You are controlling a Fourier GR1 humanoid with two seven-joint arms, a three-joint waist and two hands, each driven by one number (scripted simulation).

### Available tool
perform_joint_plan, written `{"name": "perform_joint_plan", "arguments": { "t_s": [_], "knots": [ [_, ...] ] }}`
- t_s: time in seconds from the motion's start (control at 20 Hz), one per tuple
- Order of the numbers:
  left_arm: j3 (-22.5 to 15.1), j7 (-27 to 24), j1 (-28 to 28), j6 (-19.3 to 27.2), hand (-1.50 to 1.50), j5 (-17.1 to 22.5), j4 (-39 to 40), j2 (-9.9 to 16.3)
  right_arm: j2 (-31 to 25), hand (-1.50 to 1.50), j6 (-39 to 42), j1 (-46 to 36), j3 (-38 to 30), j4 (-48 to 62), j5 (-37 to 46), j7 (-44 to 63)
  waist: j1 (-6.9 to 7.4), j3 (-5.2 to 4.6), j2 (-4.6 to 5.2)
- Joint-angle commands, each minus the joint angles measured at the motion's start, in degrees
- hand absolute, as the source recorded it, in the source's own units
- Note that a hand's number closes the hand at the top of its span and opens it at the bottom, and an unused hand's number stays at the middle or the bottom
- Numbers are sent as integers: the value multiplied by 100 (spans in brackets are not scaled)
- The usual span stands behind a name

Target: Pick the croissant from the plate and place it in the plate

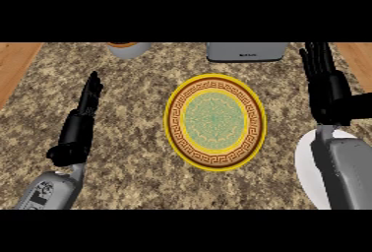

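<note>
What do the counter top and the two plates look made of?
Counter top: speckled brown-grey stone, likely granite, going by the mottled grain. Patterned plate: looks like glazed ceramic, with a yellow rim, a brown key-pattern band and a green centre. White plate: plain white, possibly ceramic; mostly hidden by the right forearm, so it's uncertain.

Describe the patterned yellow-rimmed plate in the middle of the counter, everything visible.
The round patterned plate with a yellow rim lies flat on the speckled granite counter, near its middle. Inside the rim runs a brown band with a key pattern, then a yellow ring, then a pale green centre with fine ornament. It looks like glazed ceramic. Nothing lies on it and neither hand touches it. It sits between the two forearms, left of a white plate that the right forearm partly covers.
</note>
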Motion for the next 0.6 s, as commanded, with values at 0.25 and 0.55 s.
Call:
{"name": "perform_joint_plan", "arguments": {
  "t_s": [0.25, 0.55],
  "knots": [
    [163, 950, 775, 19, 0, 392, 696, -5, -696, 150, 3632, 665, 1196, -444, -1454, 273, 59, -166, 144],
    [140, 1284, 1081, 24, 0, 608, 693, -146, -2420, 150, 2978, 1554, 767, -689, 1029, -2809, -254, -113, 173]
  ]
}}
